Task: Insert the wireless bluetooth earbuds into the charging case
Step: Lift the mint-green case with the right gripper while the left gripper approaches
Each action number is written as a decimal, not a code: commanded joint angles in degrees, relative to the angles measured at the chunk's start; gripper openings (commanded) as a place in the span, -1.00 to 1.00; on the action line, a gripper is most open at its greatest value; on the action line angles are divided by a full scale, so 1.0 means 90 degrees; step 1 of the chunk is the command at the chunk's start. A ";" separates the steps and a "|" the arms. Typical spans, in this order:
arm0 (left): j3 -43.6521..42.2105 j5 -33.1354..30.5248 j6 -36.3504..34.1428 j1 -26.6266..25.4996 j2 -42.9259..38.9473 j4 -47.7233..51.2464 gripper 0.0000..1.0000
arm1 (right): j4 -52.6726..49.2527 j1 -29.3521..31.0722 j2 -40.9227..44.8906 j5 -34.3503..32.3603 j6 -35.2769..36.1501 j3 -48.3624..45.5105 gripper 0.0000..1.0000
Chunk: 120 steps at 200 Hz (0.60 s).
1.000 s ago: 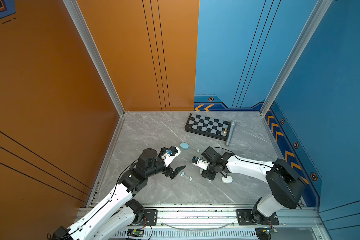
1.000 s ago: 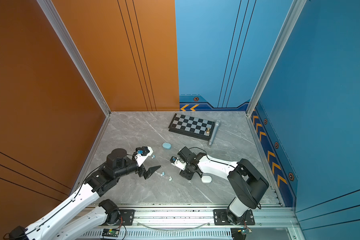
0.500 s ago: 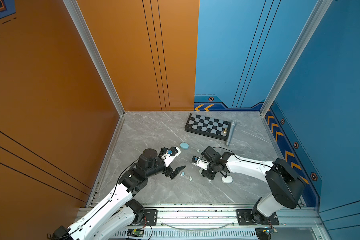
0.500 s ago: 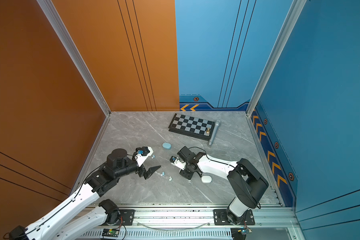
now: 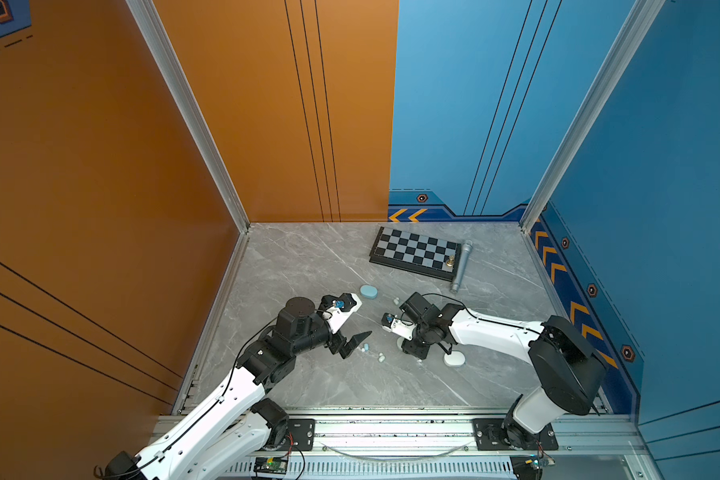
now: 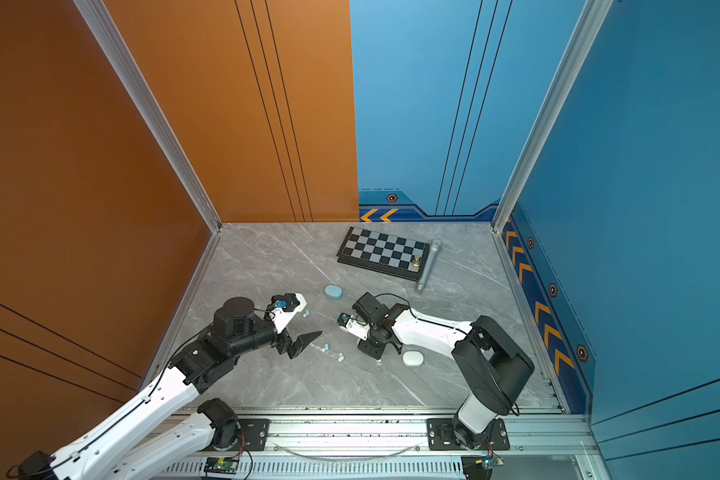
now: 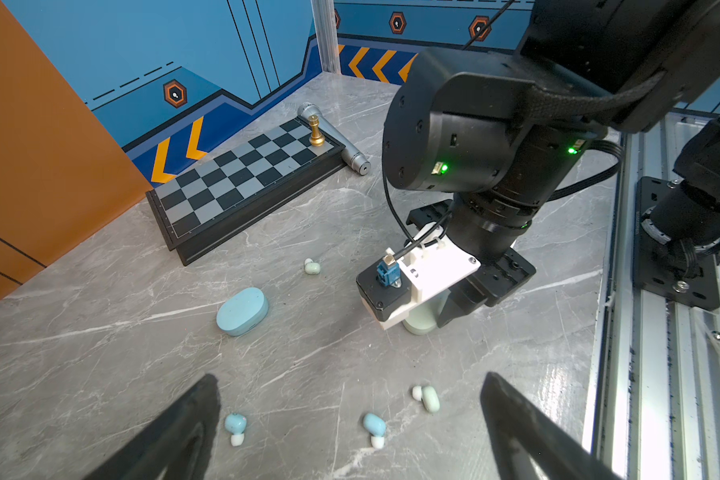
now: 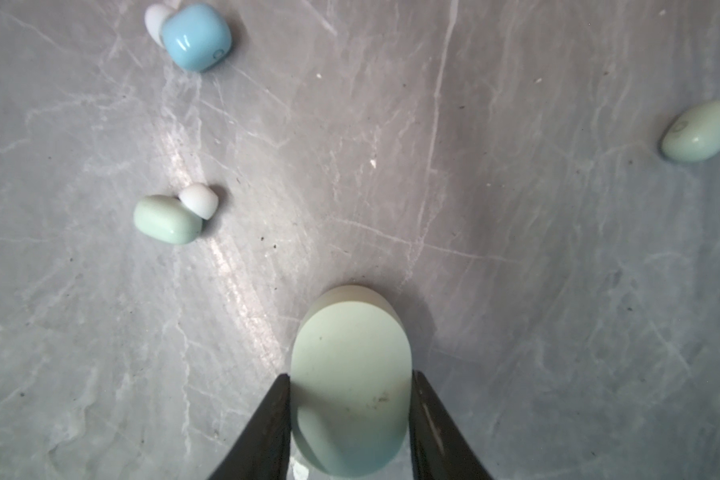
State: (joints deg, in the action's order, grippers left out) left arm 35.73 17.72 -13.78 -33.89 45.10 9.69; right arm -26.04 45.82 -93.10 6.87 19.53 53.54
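Compared with one second back, the top views show the right arm shifted slightly to the left, with no visible shift of the left arm, the earbuds or the other cases.

Right tool (image 8: pixel 350 376): clamped on the pale green charging case (image 8: pixel 350 332), one finger pressed to each long side. The case rests on the table (image 5: pixel 308 266). Ahead of the tips and clear of the case lie a pale green earbud (image 8: pixel 167 219), a light blue earbud (image 8: pixel 196 37) farther out, and a second pale green earbud (image 8: pixel 699 132) well off to the other side.

Left tool (image 7: pixel 348 378): jaws wide apart and holding nothing. Between its fingers on the table lie two light blue earbuds (image 7: pixel 235 424) (image 7: pixel 374 424) and one pale green earbud (image 7: pixel 429 398), none touching a finger.

In both top views these earbuds lie between the two tools.

Farther out:
- light blue case (image 5: pixel 368 291), closed
- white case (image 5: pixel 454 358), beside the right arm
- chessboard (image 5: pixel 414 252) at the back, carrying a gold chess piece (image 5: pixel 450 262)
- microphone (image 5: pixel 460 266) along the chessboard's edge
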 commanded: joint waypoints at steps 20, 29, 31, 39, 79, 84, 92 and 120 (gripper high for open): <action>0.0005 -0.0057 -0.0021 -0.0105 0.0071 -0.0085 0.96 | -0.0318 -0.0150 0.0335 0.0332 0.0085 0.0087 -0.29; 0.0043 -0.0027 0.0049 -0.0127 0.0127 -0.0205 0.96 | -0.0362 -0.0279 0.0547 0.0675 0.0135 0.0091 -0.29; 0.0049 -0.0013 0.0060 -0.0137 0.0140 -0.0229 0.96 | -0.0384 -0.0312 0.0595 0.0770 0.0154 0.0095 -0.29; 0.0089 0.0027 0.0111 -0.0165 0.0202 -0.0348 0.96 | -0.0430 -0.0449 0.0815 0.1132 0.0224 0.0106 -0.29; 0.0244 0.0503 0.0520 -0.0244 0.0620 -0.1092 0.90 | -0.0766 -0.1338 0.1662 0.2829 0.0387 0.0294 -0.30; 0.0250 0.0582 0.0582 -0.0243 0.0690 -0.1193 0.88 | -0.0817 -0.1423 0.1735 0.3005 0.0388 0.0345 -0.30; 0.0268 0.0719 0.0669 -0.0263 0.0795 -0.1342 0.85 | -0.0915 -0.1544 0.1813 0.3269 0.0395 0.0444 -0.29; 0.0335 0.1313 0.0873 -0.0278 0.1078 -0.1652 0.62 | -0.1191 -0.1831 0.1939 0.4015 0.0233 0.0882 -0.29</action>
State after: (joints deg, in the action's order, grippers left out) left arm 36.88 22.68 -8.73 -35.81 53.41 -0.40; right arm -32.38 30.83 -76.73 32.80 21.91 57.80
